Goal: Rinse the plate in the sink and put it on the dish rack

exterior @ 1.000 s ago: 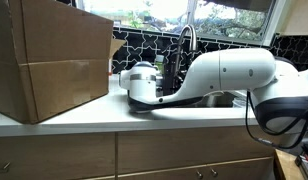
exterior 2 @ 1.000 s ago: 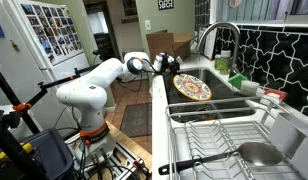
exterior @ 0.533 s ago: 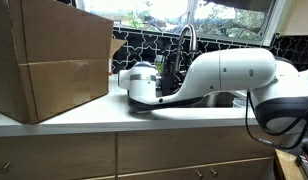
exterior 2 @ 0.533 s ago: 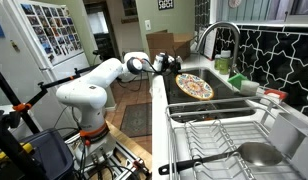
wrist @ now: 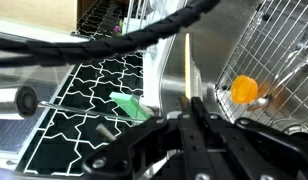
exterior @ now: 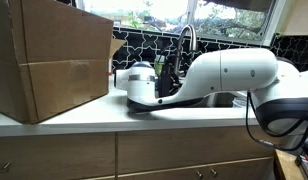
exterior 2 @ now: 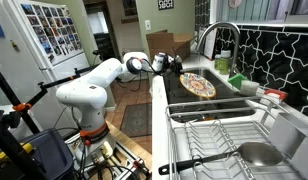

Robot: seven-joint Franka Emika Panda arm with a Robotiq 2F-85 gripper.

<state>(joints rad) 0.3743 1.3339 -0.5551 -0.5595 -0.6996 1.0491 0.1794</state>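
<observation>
Wrist view showed the hand (wrist: pixel 192 110) with its fingers pressed together. In an exterior view it seemed clamped on the rim of the plate (exterior 2: pixel 197 85), held tilted over the sink (exterior 2: pixel 226 100). This looked like the rinsing step; the next move would call for carrying the plate to the dish rack (exterior 2: pixel 219 140).

harsh backlit daylight (wrist view blurred)

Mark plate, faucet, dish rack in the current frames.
plate (exterior 2: pixel 197 86): exterior view, on its patterned face.
faucet (exterior 2: pixel 220 24): exterior view, on the top of its curved spout.
dish rack (exterior 2: pixel 209 130): exterior view, on the wires near its middle.
</observation>
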